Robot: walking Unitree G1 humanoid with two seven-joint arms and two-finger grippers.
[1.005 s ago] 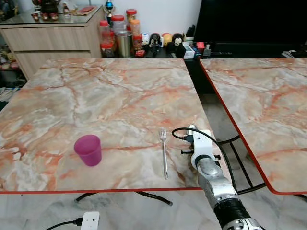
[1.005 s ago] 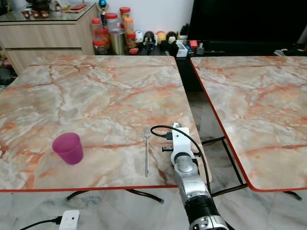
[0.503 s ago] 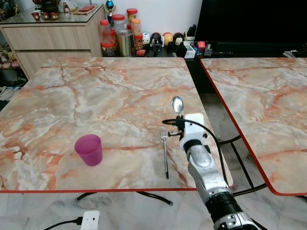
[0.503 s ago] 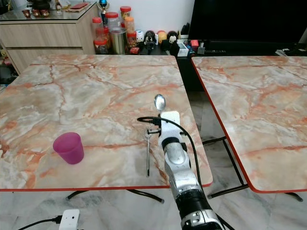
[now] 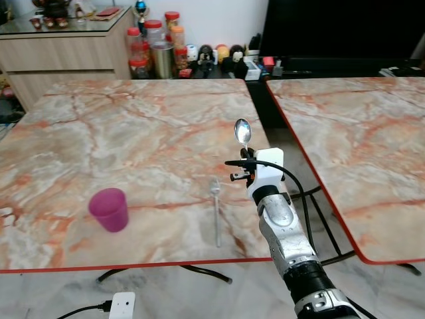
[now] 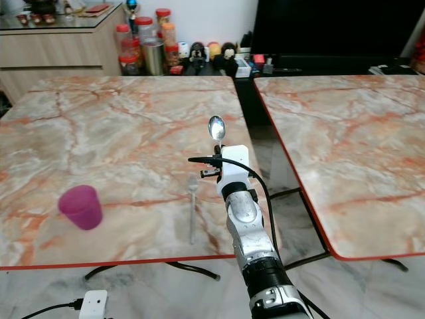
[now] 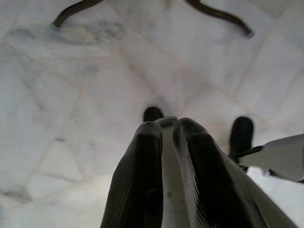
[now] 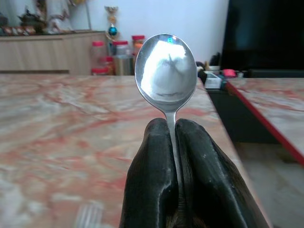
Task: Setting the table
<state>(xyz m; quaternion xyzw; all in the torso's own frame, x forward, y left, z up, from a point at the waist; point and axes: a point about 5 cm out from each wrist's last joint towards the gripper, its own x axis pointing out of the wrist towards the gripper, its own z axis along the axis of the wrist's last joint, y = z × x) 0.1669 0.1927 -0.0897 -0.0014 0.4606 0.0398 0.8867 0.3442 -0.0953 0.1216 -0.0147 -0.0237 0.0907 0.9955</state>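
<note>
My right gripper [image 8: 173,124] is shut on the handle of a steel spoon [image 5: 243,133], holding it upright with the bowl on top, above the right front part of the marble table [image 5: 133,126]. A fork [image 5: 216,212] lies flat on the table just left of that gripper, tines pointing away from me. Farther left, near the front edge, stands a purple cup [image 5: 109,209]. My left gripper [image 7: 166,127] hangs over the floor with its fingers together and nothing in them.
A second marble table [image 5: 358,133] stands to the right, with a narrow gap between the two. At the back are a wooden cabinet [image 5: 66,53], jars [image 5: 153,46] and a dark TV [image 5: 332,26]. A white power strip [image 5: 123,306] lies on the floor below the front edge.
The right arm has risen from the table's front right edge and moved forward, bringing the upright spoon into view above the table. The fork and cup stay put; the camera shifted slightly.
</note>
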